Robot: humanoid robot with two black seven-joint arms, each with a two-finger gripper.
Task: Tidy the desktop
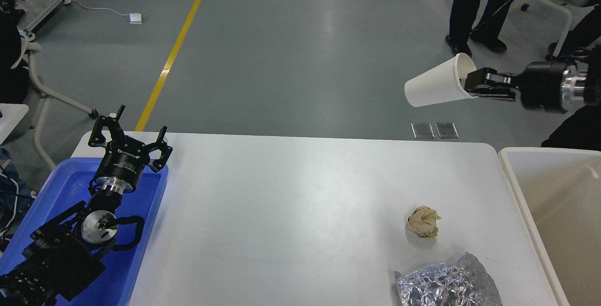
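The white desktop fills the middle of the head view. A crumpled beige paper ball lies on its right part, and a crumpled sheet of silver foil lies at its near right edge. My right gripper is high above and beyond the table's far right corner, shut on the rim of a white paper cup that is tipped on its side. My left gripper is open and empty above the far end of the blue tray.
A beige-white bin stands against the table's right edge. The blue tray lies on the table's left edge under my left arm. People's legs and a chair are beyond the table at the far right.
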